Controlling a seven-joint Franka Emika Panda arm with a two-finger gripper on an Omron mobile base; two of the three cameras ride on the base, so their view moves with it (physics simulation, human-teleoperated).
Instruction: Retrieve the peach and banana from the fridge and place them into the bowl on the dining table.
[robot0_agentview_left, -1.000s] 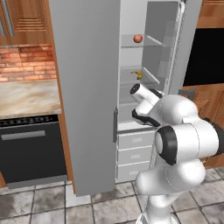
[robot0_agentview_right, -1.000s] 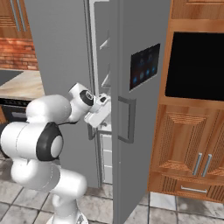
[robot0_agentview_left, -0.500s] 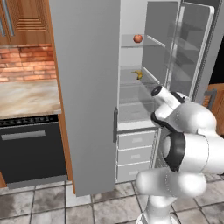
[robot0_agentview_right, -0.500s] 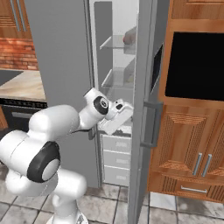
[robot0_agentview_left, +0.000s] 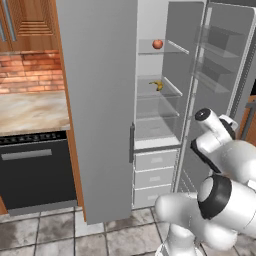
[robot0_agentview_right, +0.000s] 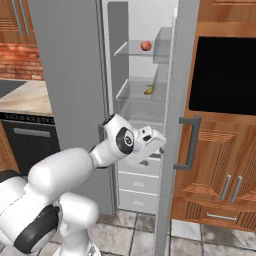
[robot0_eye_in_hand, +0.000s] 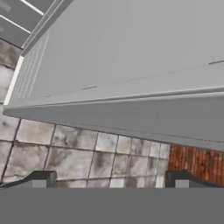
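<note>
The fridge (robot0_agentview_left: 95, 100) stands with its left door closed and its right door (robot0_agentview_left: 220, 70) swung wide. On the top glass shelf rests the peach (robot0_agentview_left: 157, 44) (robot0_agentview_right: 146, 46). The banana (robot0_agentview_left: 157, 85) (robot0_agentview_right: 149, 90) lies one shelf lower. My gripper (robot0_agentview_right: 160, 144) sits low against the inner side of the open door (robot0_agentview_right: 176, 100), well below both fruits. In the hand view the gripper (robot0_eye_in_hand: 111, 179) is open with nothing between its fingertips (robot0_eye_in_hand: 43, 178), facing the grey door panel and floor tiles. The bowl and dining table are out of view.
White drawers (robot0_agentview_left: 155, 175) fill the fridge's bottom. A black appliance (robot0_agentview_left: 37, 170) under a marbled counter (robot0_agentview_left: 30, 110) stands to the left. Right of the fridge is a wooden cabinet (robot0_agentview_right: 220, 175) holding a black oven (robot0_agentview_right: 225, 75). The door's bar handle (robot0_agentview_right: 190, 145) sticks out.
The right fridge door has swung from partly open to wide open. My arm has moved to the right with it, staying against the door.
</note>
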